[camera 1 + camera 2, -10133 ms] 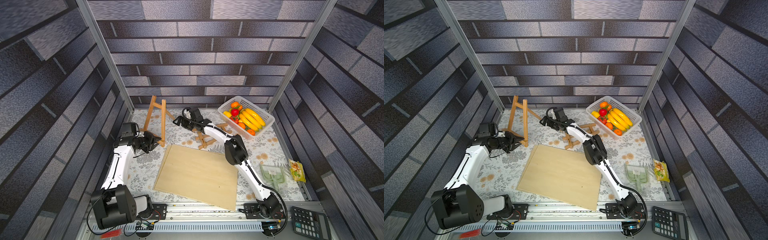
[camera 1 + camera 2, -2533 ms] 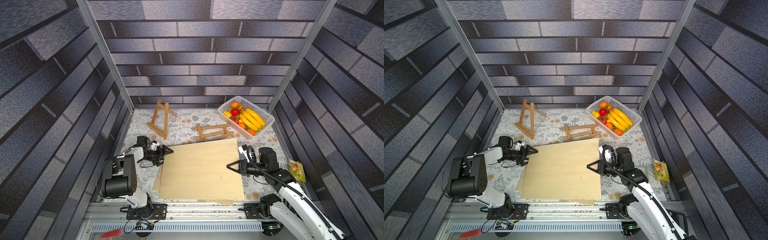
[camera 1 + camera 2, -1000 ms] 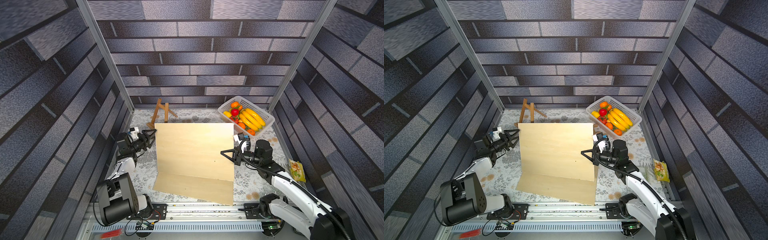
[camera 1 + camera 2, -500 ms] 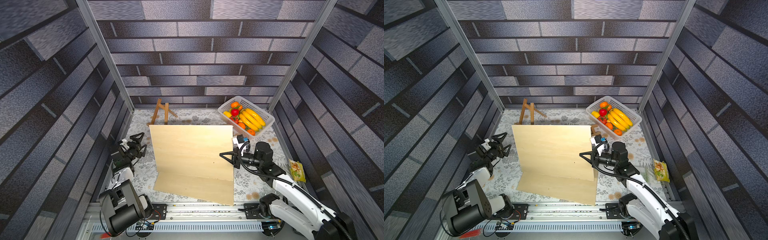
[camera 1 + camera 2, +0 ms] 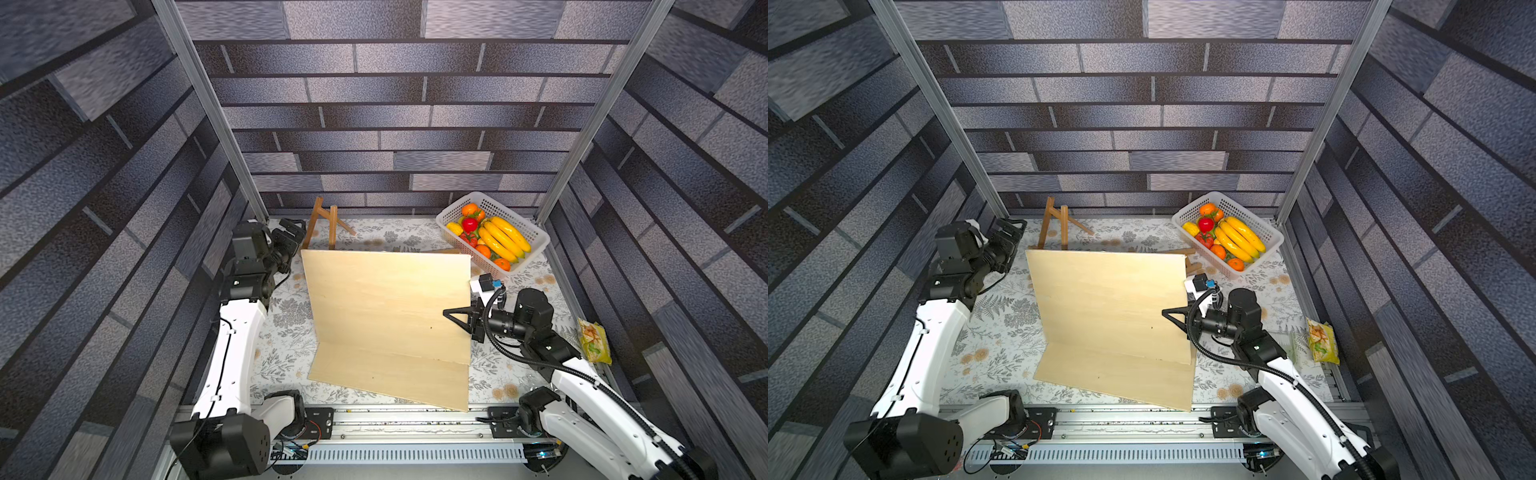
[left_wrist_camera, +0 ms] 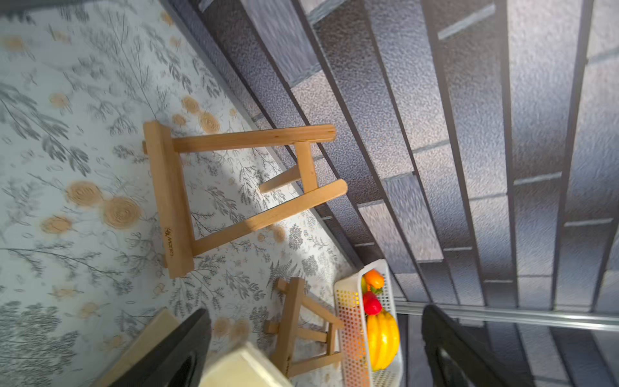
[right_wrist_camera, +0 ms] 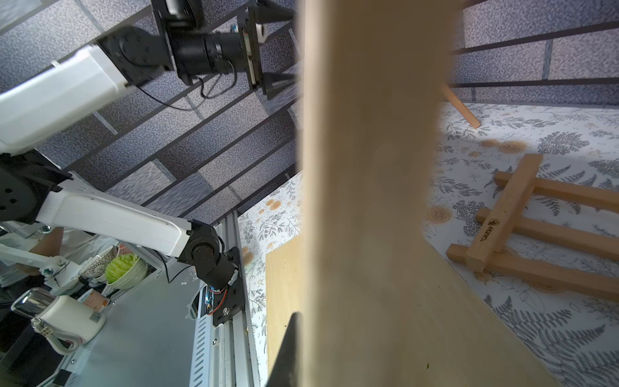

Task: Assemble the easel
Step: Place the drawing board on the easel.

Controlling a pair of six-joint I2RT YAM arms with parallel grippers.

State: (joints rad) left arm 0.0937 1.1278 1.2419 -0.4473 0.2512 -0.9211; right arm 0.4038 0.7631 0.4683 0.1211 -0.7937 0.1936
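1. Board point(image 5: 386, 303) is standing tilted in the middle of the surface point(image 5: 286, 328) in both top views. Its lower edge is resting on a second board point(image 5: 390, 382) lying flat. At its right edge the right hand point(image 5: 451, 316) is pinching it, jaws narrow on the panel, one finger in front and the other hidden behind. Over at the back-left, the left hand point(image 5: 296, 239) is hanging wide and holding nothing, just beside the standing easel point(image 5: 332, 228). Nothing is supporting the board's left edge.
2. In a top view, the flat easel point(image 5: 1183, 252) is peeking out behind the board's top right corner, near the fruit basket point(image 5: 1264, 227). Most of it is hidden.
3. Left wrist: the standing easel point(image 6: 234, 194) is sitting upright near the back wall with its rear leg out. The flat easel point(image 6: 301, 331) is lying further off, beside the fruit basket. Fingers point(image 6: 181, 351) are spread wide with nothing gripped.
4. Right wrist: the board point(image 7: 368, 167) is filling the middle, blurred. The flat easel point(image 7: 512, 221) is lying on the surface past it.
5. Risks, my read:
   - A single edge pinch on a wide panel is inviting twist or slip.
   - The lower edge could be skating on the second board.
   - A panel tipping backward could knock the standing easel over.
   - Only one easel is upright, so landing the board on it alone is looking tippy.
   - The open left hand, this close, could clip a leg.
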